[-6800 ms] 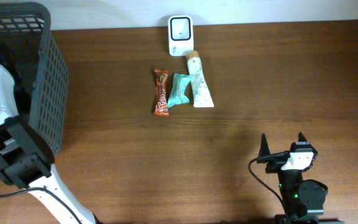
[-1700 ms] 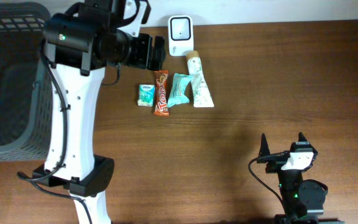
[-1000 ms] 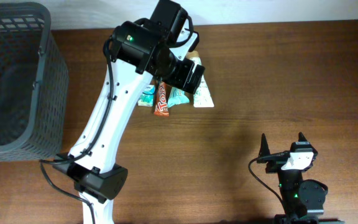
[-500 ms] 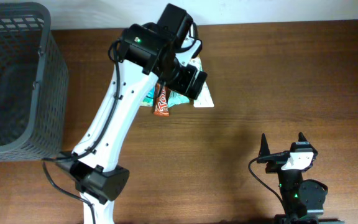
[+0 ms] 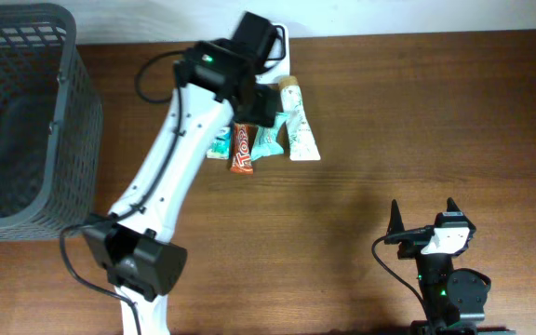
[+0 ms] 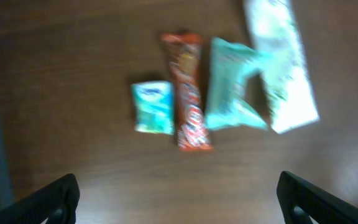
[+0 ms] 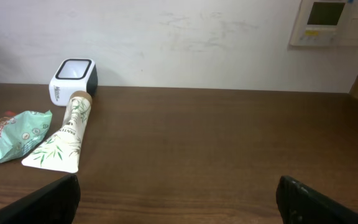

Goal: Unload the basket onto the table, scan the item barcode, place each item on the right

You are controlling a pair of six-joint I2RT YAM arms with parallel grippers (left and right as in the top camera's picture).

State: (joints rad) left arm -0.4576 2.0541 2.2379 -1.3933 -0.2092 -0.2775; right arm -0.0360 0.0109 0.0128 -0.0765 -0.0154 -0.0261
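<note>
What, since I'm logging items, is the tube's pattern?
White with green leaves on the tube; right wrist view.

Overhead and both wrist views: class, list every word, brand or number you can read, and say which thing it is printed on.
No text reads clearly in any view.
Candy bar: white lettering, too small and blurred.
Scanner: small word on its side, too small.
Tube: fine print, too small.
Teal packet: round mark, unreadable.
Small packet: blurred.
Wall panel: markings too small.
</note>
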